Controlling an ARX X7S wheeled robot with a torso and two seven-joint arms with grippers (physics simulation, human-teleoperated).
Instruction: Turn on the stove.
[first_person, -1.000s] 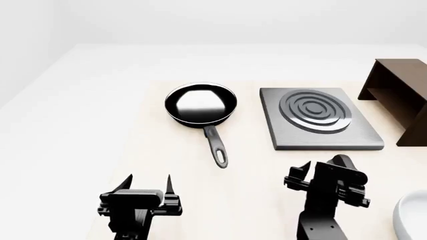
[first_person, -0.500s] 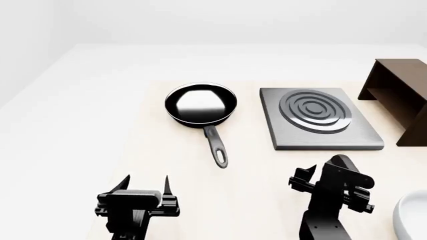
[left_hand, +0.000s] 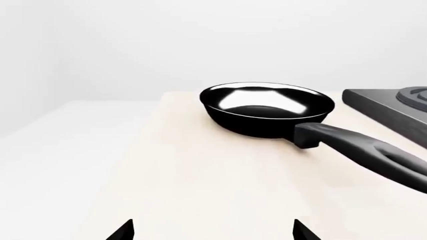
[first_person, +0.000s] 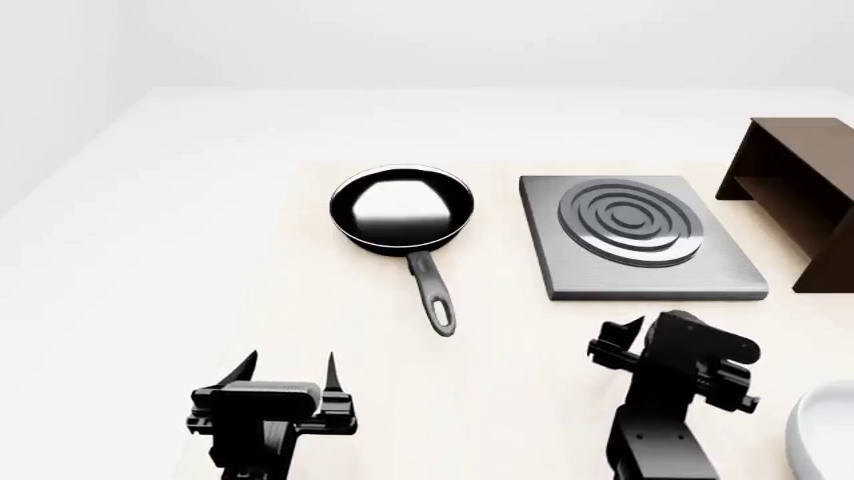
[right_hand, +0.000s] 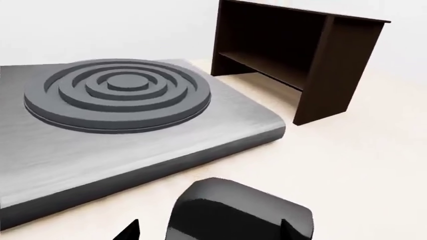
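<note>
A pale wooden surface (first_person: 534, 400) carries everything here. The stove (first_person: 641, 240) lies flat on it, a grey square plate with a dark ringed burner (first_person: 630, 220) set toward its far half. From the middle of the surface it sits at about 2 o'clock. Its knob (right_hand: 237, 212) shows in the right wrist view as a glossy black rounded shape just in front of the plate's near edge, apart from it; in the head view the right arm hides it.

A black pan (first_person: 400, 210) stands at about 11 o'clock, beside the stove but not touching it, its handle (first_person: 434, 295) pointing toward 6 o'clock.

A dark brown shelf (first_person: 794, 195) stands at 3 o'clock, just past the stove's right edge, with a strip of bare surface between them. A white rounded rim (first_person: 821, 440) shows at about 5 o'clock, cut off by the frame edge; what it is cannot be told.

The left end effector (first_person: 291, 368) hangs at 7 o'clock, well short of the pan, its two fingers spread apart and gripping nothing. The right end effector (first_person: 627, 345) hovers at 5 o'clock, just before the stove's near edge and right over the knob. Its two fingertips (right_hand: 127, 231) appear on either side of the knob in the wrist view, spread wide and not pressing on it.
</note>
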